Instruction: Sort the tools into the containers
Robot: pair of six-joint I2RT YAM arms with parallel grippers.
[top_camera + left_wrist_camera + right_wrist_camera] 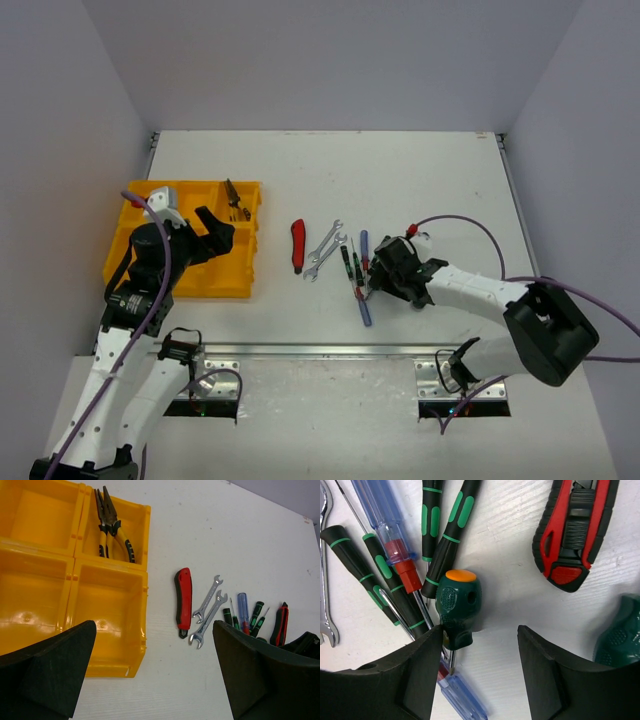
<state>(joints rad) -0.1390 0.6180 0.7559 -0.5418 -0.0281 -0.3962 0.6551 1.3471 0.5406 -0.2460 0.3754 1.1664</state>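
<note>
The yellow tray (180,250) of containers sits at the left, with yellow-handled pliers (112,525) in its back right compartment. My left gripper (155,670) hangs open over the tray's right side, holding nothing. A red-handled knife (183,600) and two silver wrenches (210,610) lie on the table right of the tray. My right gripper (480,645) is open just above the screwdriver pile (355,265). A stubby green screwdriver (458,605) with an orange cap lies against its left finger, between the jaws. Green-striped black screwdrivers (447,535) and a clear blue one (380,515) lie beside it.
A red-and-black handled tool (572,530) lies beyond the right gripper, and another green handle (620,635) shows at its right. A second blue handle (465,702) lies under the left finger. White walls ring the table (420,180).
</note>
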